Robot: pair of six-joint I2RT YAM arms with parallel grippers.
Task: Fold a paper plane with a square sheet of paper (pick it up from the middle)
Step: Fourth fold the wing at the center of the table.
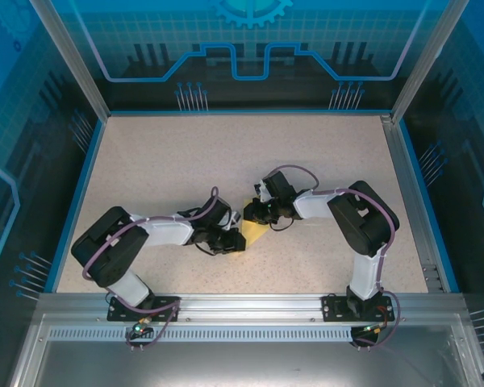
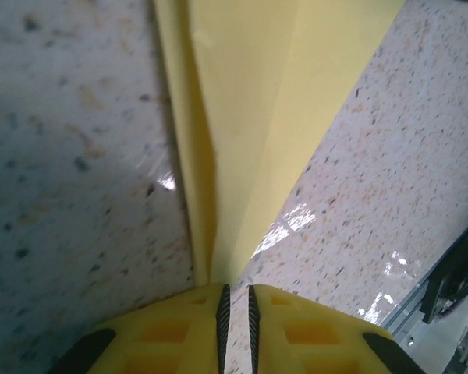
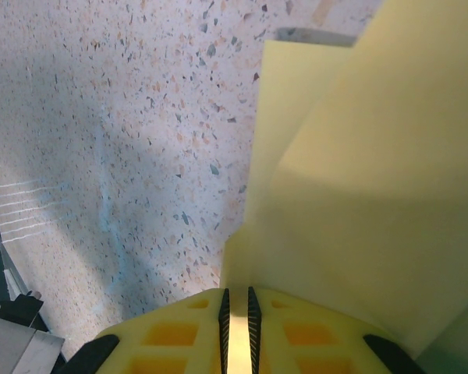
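Folded yellow sheet (image 1: 255,233) at mid-tabletop (image 1: 226,153), left pincer (image 2: 235,300) at its narrow creased end, right pincer (image 3: 235,304) over its other side, both jaws nearly together.

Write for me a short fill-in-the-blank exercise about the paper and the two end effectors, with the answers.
1. The colour of the paper is ___.
2. The paper does not lie flat; it is ___.
3. The left end effector and the right end effector are both slightly open at the ___.
Answers: yellow; folded; paper.
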